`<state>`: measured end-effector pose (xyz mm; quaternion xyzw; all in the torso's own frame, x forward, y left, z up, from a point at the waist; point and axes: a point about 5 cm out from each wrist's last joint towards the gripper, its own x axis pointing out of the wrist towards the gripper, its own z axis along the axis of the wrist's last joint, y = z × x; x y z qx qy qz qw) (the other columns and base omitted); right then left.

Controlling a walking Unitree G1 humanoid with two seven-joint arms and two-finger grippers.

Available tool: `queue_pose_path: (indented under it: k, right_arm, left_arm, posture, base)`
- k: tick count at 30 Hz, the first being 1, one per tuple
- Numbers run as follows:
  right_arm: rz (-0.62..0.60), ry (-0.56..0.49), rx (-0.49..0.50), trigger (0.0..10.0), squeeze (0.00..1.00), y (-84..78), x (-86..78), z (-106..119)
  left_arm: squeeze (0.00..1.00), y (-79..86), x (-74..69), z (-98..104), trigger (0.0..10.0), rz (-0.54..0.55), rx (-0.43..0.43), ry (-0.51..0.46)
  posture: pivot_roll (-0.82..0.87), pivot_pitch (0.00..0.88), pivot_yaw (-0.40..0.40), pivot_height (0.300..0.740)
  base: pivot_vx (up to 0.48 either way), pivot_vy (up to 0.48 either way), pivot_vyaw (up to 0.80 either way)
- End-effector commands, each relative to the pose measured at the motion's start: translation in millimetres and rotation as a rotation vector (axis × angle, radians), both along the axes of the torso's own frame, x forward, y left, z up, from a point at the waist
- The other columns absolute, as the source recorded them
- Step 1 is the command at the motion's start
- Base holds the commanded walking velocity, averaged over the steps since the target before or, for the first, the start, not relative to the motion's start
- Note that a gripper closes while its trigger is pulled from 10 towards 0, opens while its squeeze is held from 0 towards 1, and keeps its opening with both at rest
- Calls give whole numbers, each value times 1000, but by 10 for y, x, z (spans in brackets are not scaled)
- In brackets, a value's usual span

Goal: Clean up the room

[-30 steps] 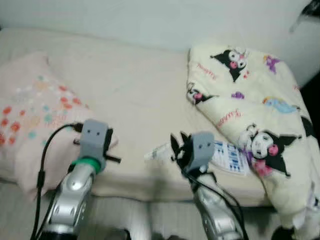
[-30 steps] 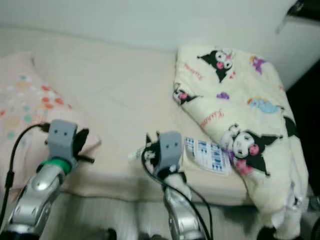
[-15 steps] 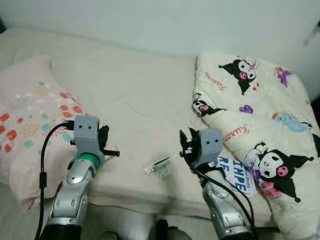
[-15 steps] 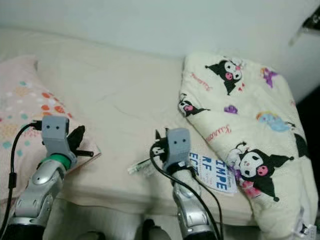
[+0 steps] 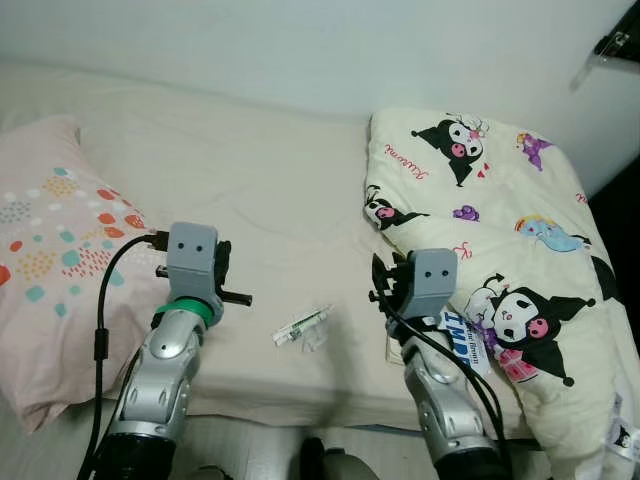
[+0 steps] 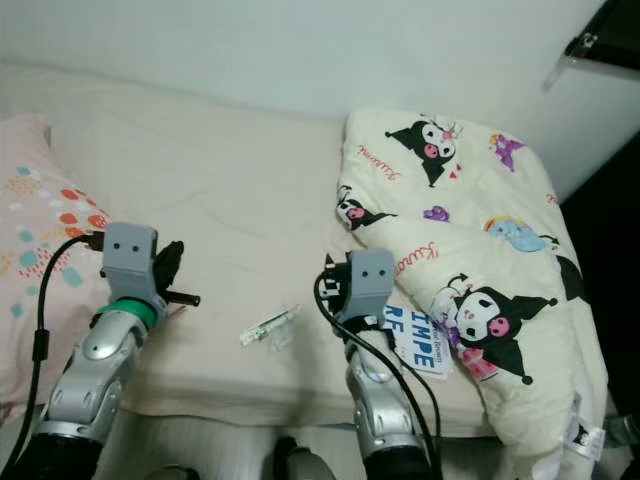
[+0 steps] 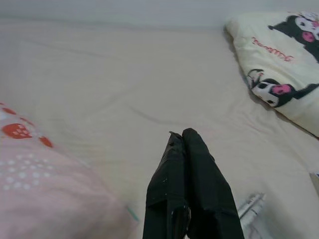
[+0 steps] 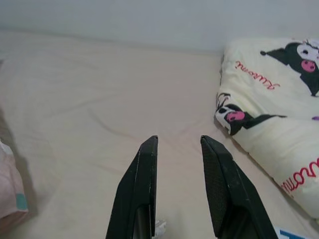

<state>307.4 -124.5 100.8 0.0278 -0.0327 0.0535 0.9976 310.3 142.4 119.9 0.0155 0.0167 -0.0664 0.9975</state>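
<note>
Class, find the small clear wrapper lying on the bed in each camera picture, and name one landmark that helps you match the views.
Left eye view: wrapper between both arms.
Right eye view: same spot.
Left wrist view: by the shut fingers.
Right wrist view: scrap at the open fingers' base.
Landmark: cartoon blanket.

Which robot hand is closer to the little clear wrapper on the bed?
Both look about equally close. The small clear plastic wrapper lies between them: left gripper on its left, right gripper on its right, both slightly farther back.

Plain white wall (image 5: 300,45) runs behind the bed (image 5: 260,190), beyond both pincers. Bed covered in a cream sheet, lightly creased. Lighting even, indoor.
</note>
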Motion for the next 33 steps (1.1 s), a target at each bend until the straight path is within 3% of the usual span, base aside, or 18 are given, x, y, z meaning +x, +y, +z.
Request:
queue_pose_path:
  k: [1, 8, 11, 33]
  right_arm:
    - [-26, 24, 13, 10000, 0, -33, -26, -77]
    - [-18, 32, 6, 10000, 0, -21, -41, -113]
    - [-29, 58, -28, 10000, 0, -31, -41, -169]
    - [-31, 63, -4, 10000, 0, -8, -76, -217]
  left_arm:
    - [0, -33, -19, -63, 10000, -16, 14, 24]
    - [0, -43, -22, -97, 10000, -17, 20, 26]
    - [0, -41, -36, -113, 10000, -16, 23, 33]
    - [0, -74, -65, -125, 10000, -45, 35, 44]
  posture:
    - [13, 121, -14, 740]
    - [13, 118, -13, 740]
    - [15, 122, -14, 725]
    - [14, 134, 5, 660]
  base:
    - [0, 0, 0]
    - [0, 0, 0]
    - [0, 0, 0]
    - [0, 0, 0]
